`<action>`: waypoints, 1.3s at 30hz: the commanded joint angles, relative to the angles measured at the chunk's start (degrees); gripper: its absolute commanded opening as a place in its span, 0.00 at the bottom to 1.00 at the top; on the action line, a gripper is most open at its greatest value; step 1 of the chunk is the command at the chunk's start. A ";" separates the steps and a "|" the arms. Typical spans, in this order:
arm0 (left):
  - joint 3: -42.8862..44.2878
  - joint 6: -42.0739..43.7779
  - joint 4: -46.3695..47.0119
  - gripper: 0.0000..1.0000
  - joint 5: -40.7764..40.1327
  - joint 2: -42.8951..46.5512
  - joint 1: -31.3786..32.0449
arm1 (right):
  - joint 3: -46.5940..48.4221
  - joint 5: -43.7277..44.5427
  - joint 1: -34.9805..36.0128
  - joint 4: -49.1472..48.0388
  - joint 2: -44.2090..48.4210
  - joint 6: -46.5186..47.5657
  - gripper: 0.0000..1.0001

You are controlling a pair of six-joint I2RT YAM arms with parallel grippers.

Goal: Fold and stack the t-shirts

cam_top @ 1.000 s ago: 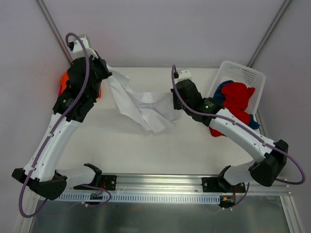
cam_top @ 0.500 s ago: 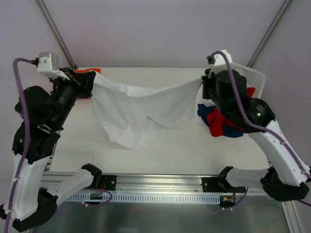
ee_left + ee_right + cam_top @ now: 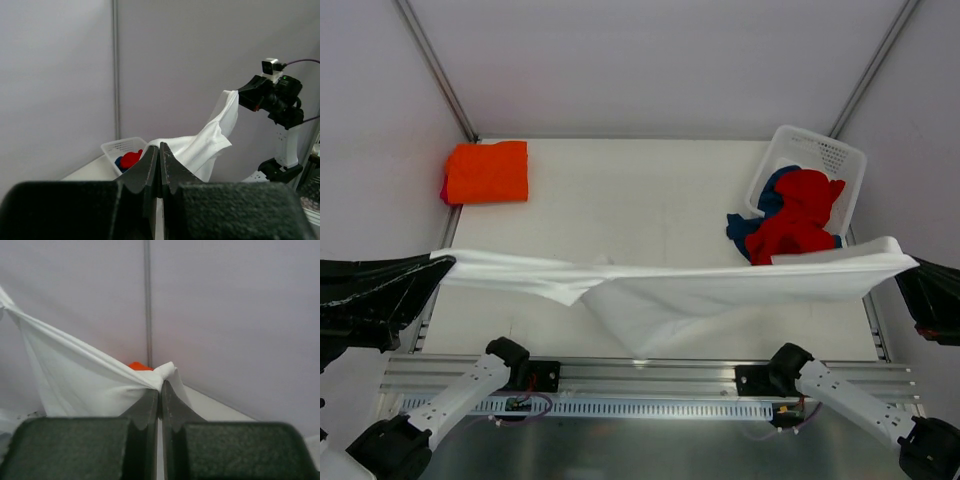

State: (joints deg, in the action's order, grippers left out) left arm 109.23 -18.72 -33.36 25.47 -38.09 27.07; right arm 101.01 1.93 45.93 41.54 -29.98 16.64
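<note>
A white t-shirt (image 3: 680, 290) hangs stretched in the air across the near part of the table, held at both ends. My left gripper (image 3: 438, 262) is shut on its left end, and my right gripper (image 3: 905, 262) is shut on its right end. The left wrist view shows the left gripper (image 3: 159, 148) pinching the white t-shirt (image 3: 210, 137). The right wrist view shows the right gripper (image 3: 160, 386) pinching the white t-shirt (image 3: 85, 382). A folded orange t-shirt (image 3: 487, 171) lies at the far left. Red (image 3: 800, 215) and blue (image 3: 740, 227) t-shirts spill from the basket.
A white perforated basket (image 3: 820, 155) stands tilted at the far right of the table (image 3: 630, 200). A metal rail (image 3: 650, 385) runs along the near edge, with the arm bases on it. Grey walls surround the table.
Both arms have pulled up and back toward the near edge and swung wide apart, stretching the white t-shirt taut between them. The orange t-shirt, hidden before by the left arm, now shows.
</note>
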 commanded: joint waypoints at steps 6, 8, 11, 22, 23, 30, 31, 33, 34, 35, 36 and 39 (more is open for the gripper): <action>4.15 -1.76 1.37 0.00 6.87 -3.83 0.35 | -6.44 -7.92 -0.67 -2.60 -5.09 -1.26 0.00; 3.19 -0.97 1.46 0.00 5.56 -4.54 0.44 | -7.49 -3.01 -0.67 -3.30 -6.92 -1.26 0.00; -2.86 0.70 2.07 0.00 -1.11 -6.12 0.44 | -8.37 6.39 -0.67 -3.57 -11.05 -0.47 0.01; -44.86 -0.97 28.81 0.00 -28.71 -20.34 0.35 | -23.39 32.96 -2.95 -11.82 -33.11 -1.95 0.00; -50.03 -1.49 32.01 0.00 -31.95 -21.75 0.35 | -25.32 32.70 -3.65 -14.27 -35.48 -2.92 0.00; -49.75 -1.58 45.06 0.00 -41.11 -46.26 -0.96 | -29.66 34.01 -10.50 -24.23 -62.98 -9.35 0.00; -47.64 -1.32 44.88 0.00 -41.29 -49.33 -1.23 | -25.82 34.27 -10.77 -23.96 -68.67 -9.35 0.00; -42.54 -0.79 44.53 0.00 -41.56 -56.55 -2.01 | -22.11 34.45 -11.39 -24.05 -73.45 -8.65 0.00; -39.82 -0.27 44.53 0.00 -41.38 -59.62 -2.28 | -18.61 34.80 -11.57 -24.05 -77.21 -7.95 0.01; -38.67 0.08 44.61 0.00 -41.21 -61.04 -2.63 | -16.83 34.63 -12.09 -23.96 -78.99 -7.51 0.00; -37.70 0.35 44.88 0.00 -40.51 -61.92 -3.51 | -15.07 34.72 -12.27 -23.70 -80.49 -7.24 0.01; -32.25 1.75 44.01 0.00 -38.93 -67.97 -5.96 | -7.78 34.72 -13.93 -22.82 -86.20 -6.28 0.01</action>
State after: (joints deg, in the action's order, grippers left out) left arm 71.16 -19.25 7.16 -12.69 -103.15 23.66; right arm 85.34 34.41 33.30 21.19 -115.02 9.96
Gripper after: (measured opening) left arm 0.009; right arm 0.020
